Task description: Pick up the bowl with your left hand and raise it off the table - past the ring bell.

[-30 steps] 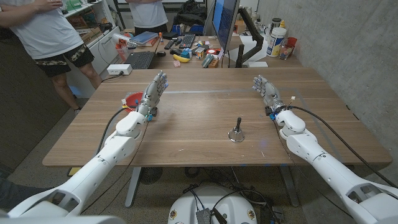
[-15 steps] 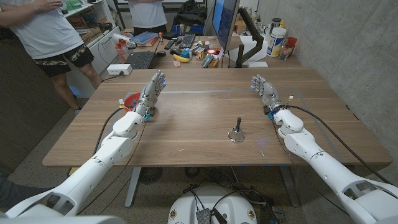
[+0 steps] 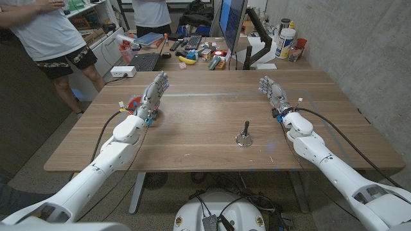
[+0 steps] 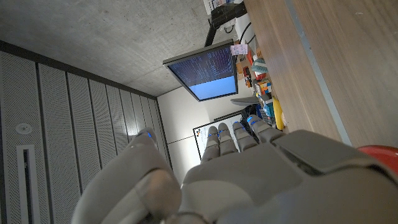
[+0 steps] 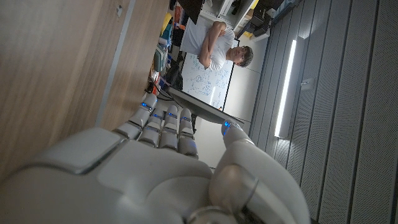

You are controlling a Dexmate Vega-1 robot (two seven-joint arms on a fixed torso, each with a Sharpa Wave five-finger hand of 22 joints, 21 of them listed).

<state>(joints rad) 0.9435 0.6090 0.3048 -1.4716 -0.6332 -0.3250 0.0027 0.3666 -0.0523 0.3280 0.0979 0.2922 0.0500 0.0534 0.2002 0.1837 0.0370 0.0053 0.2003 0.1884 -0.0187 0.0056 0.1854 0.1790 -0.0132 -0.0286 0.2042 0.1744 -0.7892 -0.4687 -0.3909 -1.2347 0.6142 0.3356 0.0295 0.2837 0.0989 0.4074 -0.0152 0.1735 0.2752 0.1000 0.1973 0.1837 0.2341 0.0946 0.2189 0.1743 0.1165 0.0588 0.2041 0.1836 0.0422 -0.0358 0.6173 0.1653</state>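
Partly hidden, red bowl [image 3: 133, 102] beside left hand [image 3: 153, 95], on table.

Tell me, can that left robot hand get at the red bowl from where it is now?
Probably yes. The left robot hand is open and right beside the red bowl, which sits just on its outer side. Nothing stands between them; the bell is far off toward the table's middle.

Red bowl [image 3: 135, 102] half behind left hand [image 3: 154, 94]
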